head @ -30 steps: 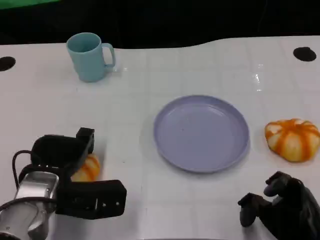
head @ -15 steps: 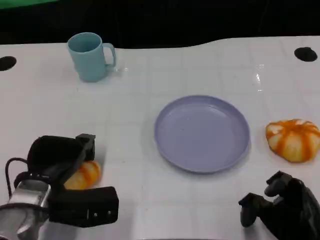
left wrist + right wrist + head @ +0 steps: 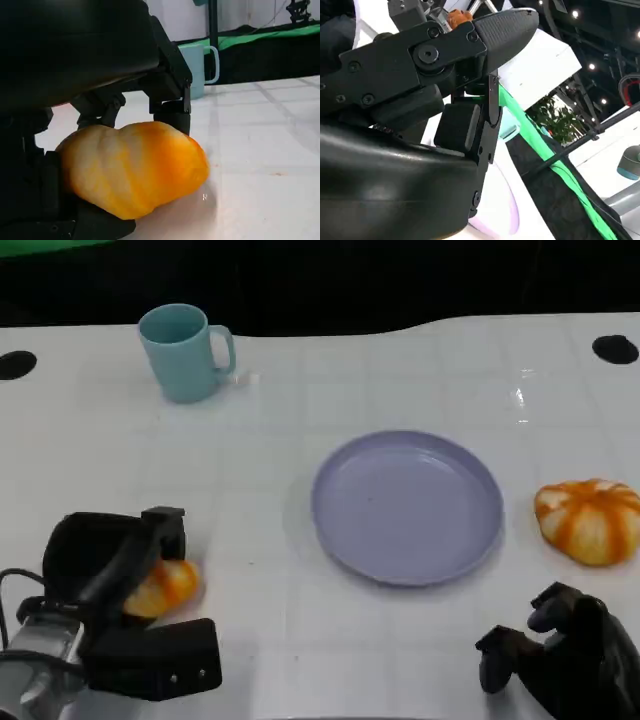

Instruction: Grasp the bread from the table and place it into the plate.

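Where head view hides: fingers (image 3: 170,95) on bread (image 3: 132,167).

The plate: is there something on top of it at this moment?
No. The plate is bare; its whole purple surface shows. One bread sits in the left hand, another bread lies beside the plate.

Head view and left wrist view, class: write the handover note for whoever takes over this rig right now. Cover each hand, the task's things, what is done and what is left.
Left hand: fingers wrapped around the small orange-and-cream striped bread roll at the table's near left; the roll looks to be on the white table, not lifted.
Right hand: fingers curled in, holding nothing, near right.
Round lavender plate: centre of table, nothing on it.
A second, larger orange striped bun lies right of the plate; a light blue mug stands far left.
Done: roll grasped. Left: lift, carry to the plate, release.
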